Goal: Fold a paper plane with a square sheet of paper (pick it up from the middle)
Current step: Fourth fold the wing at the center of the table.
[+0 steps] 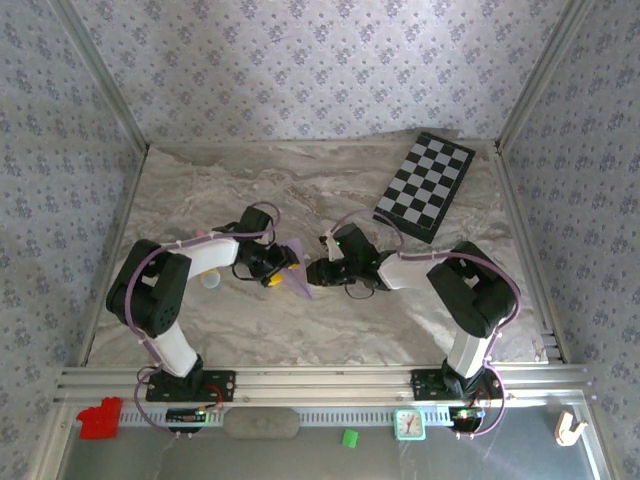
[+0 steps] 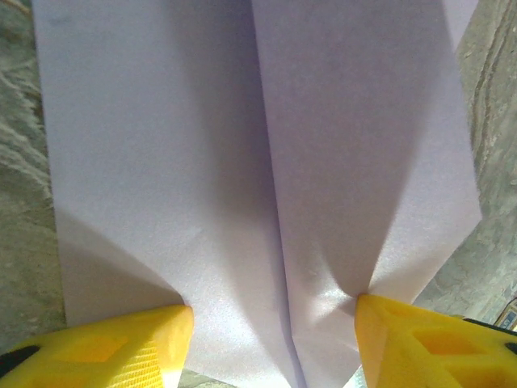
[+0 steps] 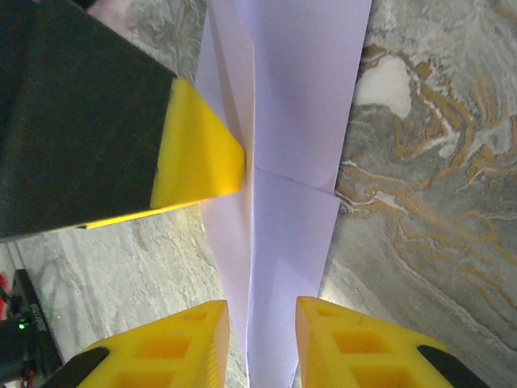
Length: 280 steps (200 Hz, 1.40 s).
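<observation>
1. Paper plane (image 1: 297, 262), pale lilac, part-folded to a narrow pointed outline with a centre crease, sits mid-table on the grey marbled table surface (image 1: 200, 200), between my two grippers. It is well apart from the black-and-white chequered board (image 1: 425, 186) at the far right.
2. Left gripper (image 2: 275, 341): yellow fingertips about half spread, one on each side of the crease, both touching paper. The sheet dimples at each tip, so I read this as a hold across the width.
3. Right gripper (image 3: 260, 343): jaws narrow, with the plane's slim end running up through the gap. I cannot tell whether they pinch it or just straddle it.
4. Key relation: in both wrist views the crease runs straight away from the fingers, so the long axis lines up with each gripper's midline. In the top view it seems to lie roughly far-to-near, point toward my bases.
5. One left fingertip (image 3: 202, 158) comes in from the side of the right wrist view and touches the paper near mid-length, by the cross-fold edge.
6. Both arms are at the paper: right is on the narrow end, left on the wider body. My judgement is that the left anchors while the right works along the crease.
</observation>
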Motion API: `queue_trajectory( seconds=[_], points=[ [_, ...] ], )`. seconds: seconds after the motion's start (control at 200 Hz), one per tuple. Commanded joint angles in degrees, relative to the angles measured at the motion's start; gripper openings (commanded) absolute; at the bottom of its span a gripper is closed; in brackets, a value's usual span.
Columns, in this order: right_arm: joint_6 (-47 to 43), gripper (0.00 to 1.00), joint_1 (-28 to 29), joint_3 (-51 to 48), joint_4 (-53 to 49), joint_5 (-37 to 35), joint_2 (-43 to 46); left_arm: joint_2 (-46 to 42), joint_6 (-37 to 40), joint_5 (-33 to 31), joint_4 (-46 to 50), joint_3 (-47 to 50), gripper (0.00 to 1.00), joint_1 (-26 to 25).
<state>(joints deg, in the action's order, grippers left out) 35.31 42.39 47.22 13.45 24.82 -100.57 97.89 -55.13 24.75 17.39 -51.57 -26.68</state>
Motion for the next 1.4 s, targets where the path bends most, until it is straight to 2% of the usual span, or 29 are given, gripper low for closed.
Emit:
queue_trajectory(
  seconds=[0.0, 0.56, 1.014, 1.394],
  points=[
    [-1.8, 0.28, 1.0, 2.1, -3.2, -2.3, -1.3, 5.2, 0.3, -4.0, 6.0, 2.6, 0.60, -1.3],
    [-2.5, 0.24, 2.3, 6.2, -4.2, -1.9, -6.1, 6.5, 1.0, -3.7, 6.7, 1.8, 0.62, -1.9],
    [-1.2, 0.13, 1.4, 4.8, -0.9, 0.9, -7.6, 5.5, 0.6, -3.0, 6.5, 1.7, 0.63, -2.0],
    [0.2, 0.04, -0.3, 3.2, 2.8, 5.7, -8.6, -0.4, 0.7, -1.1, 3.5, 0.2, 0.64, -1.4]
  ],
)
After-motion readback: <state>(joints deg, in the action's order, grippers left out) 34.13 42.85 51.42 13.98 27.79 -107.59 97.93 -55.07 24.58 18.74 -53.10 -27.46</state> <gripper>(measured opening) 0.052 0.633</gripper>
